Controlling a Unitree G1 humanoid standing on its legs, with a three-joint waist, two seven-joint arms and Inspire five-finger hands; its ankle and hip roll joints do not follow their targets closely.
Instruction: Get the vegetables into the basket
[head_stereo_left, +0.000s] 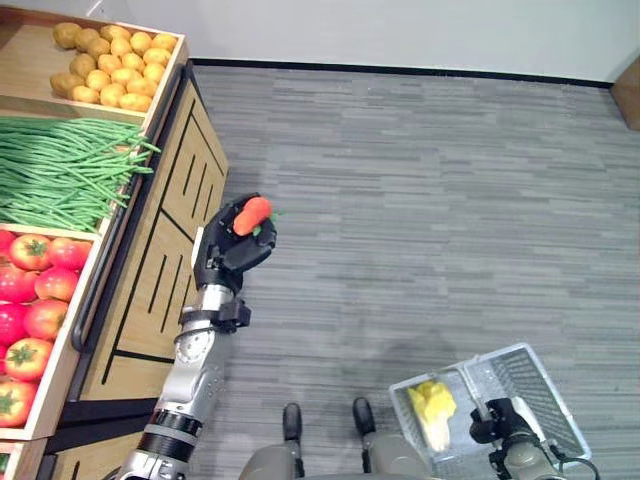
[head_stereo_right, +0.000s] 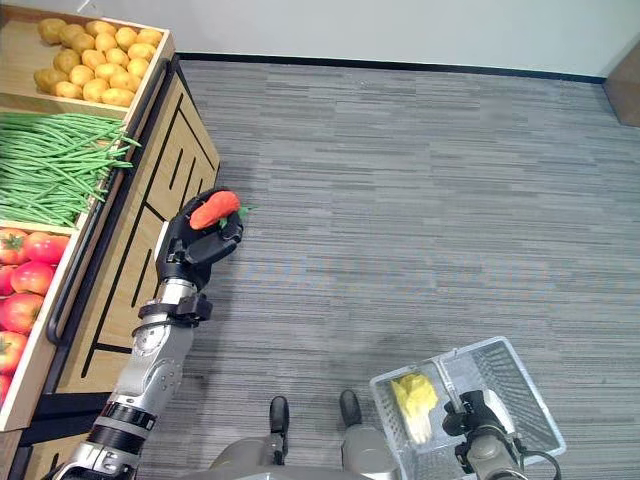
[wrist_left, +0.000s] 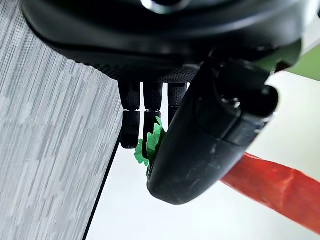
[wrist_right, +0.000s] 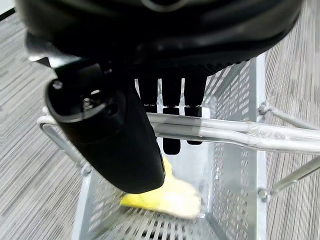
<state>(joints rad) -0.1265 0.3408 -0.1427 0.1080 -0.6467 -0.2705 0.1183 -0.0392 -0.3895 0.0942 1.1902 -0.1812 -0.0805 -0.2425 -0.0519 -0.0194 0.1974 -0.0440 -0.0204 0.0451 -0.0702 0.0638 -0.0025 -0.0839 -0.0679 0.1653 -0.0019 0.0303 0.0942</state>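
Left robot hand (head_stereo_left: 243, 243) at frame centre-left curls round a carrot (head_stereo_left: 251, 215), likely light, stiff, best gripped mid-body; right robot hand (wrist_right: 107, 125) clasps the basket (head_stereo_left: 540, 385) handle.

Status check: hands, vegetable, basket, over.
Left hand shut on carrot, beside the stand. Right hand grips basket handle. Yellow vegetable inside. Nothing between.

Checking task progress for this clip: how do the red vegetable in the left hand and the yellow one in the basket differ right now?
The red vegetable is gripped in the left hand, raised over the floor beside the produce stand; the yellow vegetable already lies in the basket. The red one is slim with a green leafy top; the yellow one is broader, paling towards one end. The right hand is curled round the basket's handle. Both are off the stand.
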